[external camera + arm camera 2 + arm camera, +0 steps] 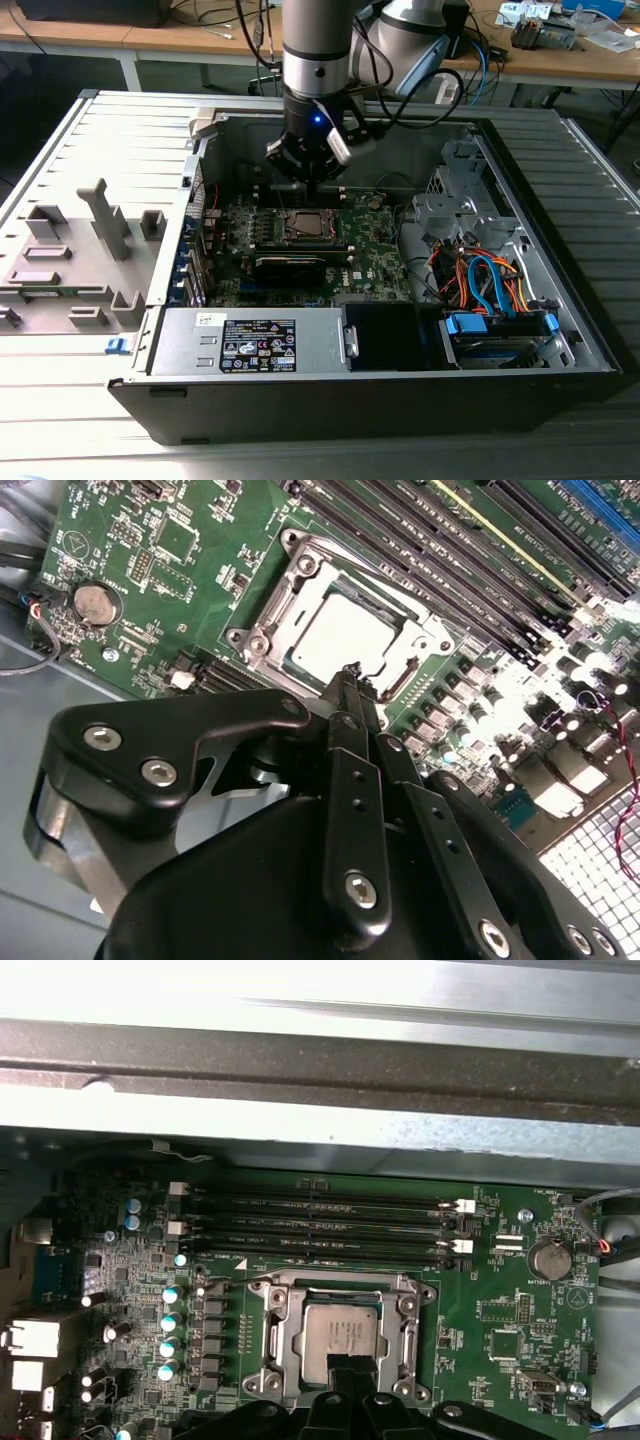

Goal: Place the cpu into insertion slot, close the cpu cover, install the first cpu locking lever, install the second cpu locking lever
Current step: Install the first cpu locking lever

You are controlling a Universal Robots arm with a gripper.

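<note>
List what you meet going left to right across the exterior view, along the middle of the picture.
Grey moulded fixture tray → expansion-card brackets at the case wall → cpu under its closed cpu cover, with the claw just above → metal drive cage → bundle of orange and blue cables.

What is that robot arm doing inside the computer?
The gripper hangs just above the green circuit board in the open computer case. Its fingers are pinched together. The cpu already sits in the insertion slot, and the cpu cover lies closed around it.
</note>
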